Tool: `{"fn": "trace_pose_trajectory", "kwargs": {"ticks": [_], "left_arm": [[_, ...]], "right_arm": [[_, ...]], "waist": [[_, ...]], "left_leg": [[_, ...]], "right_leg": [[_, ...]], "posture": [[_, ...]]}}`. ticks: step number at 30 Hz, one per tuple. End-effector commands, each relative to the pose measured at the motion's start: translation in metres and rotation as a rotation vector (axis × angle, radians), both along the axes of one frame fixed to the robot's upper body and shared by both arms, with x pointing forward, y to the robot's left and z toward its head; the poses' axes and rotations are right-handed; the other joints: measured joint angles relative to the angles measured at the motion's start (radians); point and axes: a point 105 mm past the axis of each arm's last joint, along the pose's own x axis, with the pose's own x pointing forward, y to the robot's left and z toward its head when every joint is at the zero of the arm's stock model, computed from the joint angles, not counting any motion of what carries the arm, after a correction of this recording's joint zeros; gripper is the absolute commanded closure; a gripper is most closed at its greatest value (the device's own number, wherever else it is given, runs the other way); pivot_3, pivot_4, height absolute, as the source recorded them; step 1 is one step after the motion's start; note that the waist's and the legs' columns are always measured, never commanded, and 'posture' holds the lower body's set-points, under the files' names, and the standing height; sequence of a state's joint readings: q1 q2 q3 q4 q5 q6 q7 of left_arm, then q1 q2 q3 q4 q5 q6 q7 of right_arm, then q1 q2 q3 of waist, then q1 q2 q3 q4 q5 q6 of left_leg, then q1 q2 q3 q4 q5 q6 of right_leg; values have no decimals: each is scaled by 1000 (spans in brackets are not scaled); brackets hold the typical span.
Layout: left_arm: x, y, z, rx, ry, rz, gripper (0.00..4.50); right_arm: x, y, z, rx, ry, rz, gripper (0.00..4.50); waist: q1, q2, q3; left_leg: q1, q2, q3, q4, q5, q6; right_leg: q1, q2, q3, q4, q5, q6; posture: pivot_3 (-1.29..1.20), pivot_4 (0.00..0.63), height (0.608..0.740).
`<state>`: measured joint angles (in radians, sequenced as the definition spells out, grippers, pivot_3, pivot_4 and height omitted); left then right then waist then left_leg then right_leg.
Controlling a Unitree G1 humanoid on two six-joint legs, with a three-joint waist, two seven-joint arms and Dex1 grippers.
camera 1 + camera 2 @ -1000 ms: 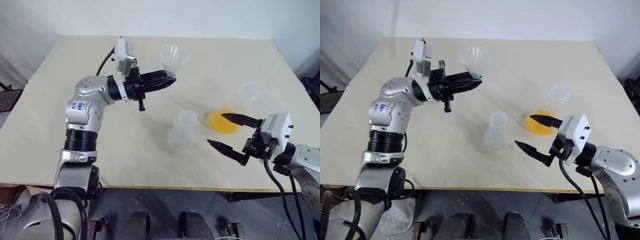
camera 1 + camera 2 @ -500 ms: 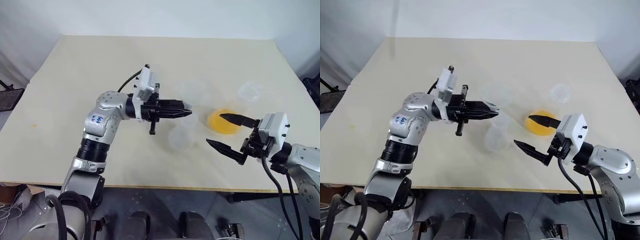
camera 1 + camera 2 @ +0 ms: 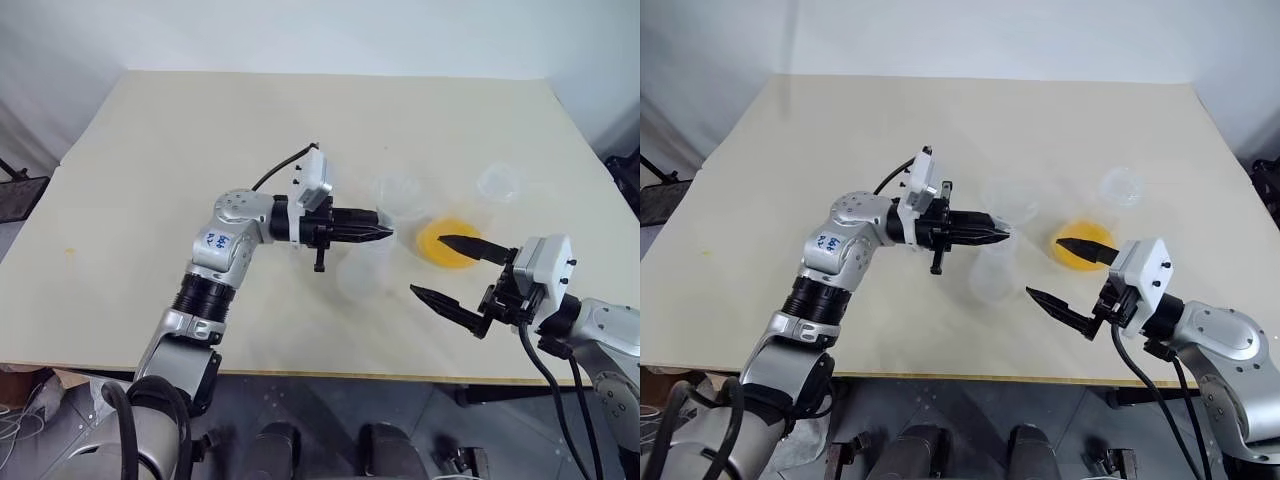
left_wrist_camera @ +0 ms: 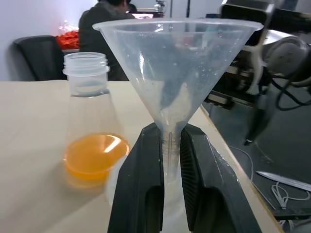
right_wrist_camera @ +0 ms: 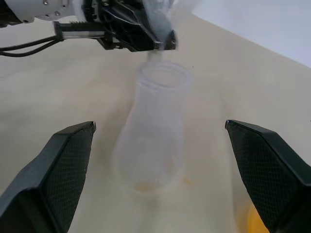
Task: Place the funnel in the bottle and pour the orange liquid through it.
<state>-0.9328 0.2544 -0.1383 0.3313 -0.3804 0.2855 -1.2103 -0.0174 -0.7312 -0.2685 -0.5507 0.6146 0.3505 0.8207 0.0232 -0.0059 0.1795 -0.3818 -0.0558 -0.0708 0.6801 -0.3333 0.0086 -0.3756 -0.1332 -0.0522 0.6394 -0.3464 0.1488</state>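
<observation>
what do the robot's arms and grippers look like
Both arms are silver-grey metal segments joined by black ribbed rings. The left arm carries blue handwritten marks on its rounded shell. Each wrist ends in a white camera block and a black cable runs alongside. The left gripper and the right gripper each have two black, tapered, pointed fingers; the right fingers show a fine mesh texture on their inner pads.

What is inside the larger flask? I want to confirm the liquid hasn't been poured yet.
The larger flask holds the orange liquid, pooled low in its wide base. The neck above is clear and uncapped. In the left wrist view, the left pincer hides a little of the base.
</observation>
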Motion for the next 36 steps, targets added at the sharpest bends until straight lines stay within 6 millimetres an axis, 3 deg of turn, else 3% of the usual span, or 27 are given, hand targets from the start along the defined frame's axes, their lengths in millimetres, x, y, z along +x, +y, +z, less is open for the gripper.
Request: {"fn": "trace_pose_trajectory", "kwargs": {"ticks": [1,36], "left_arm": [[0,-4,6,5,-37,-1,4336],[2,-10,-6,74,13,20,4336]], "right_arm": [[-5,3,9,7,-45,8,0],[-8,-1,11,-13,-50,7,0]], "waist": [[0,0,0],[0,0,0]], "left_leg": [[0,0,0,0,0,0],[0,0,0,0,0,0]], "right_leg": [[0,0,0,0,0,0],[0,0,0,0,0,0]], "posture": [[0,150,740],[0,150,740]]}}
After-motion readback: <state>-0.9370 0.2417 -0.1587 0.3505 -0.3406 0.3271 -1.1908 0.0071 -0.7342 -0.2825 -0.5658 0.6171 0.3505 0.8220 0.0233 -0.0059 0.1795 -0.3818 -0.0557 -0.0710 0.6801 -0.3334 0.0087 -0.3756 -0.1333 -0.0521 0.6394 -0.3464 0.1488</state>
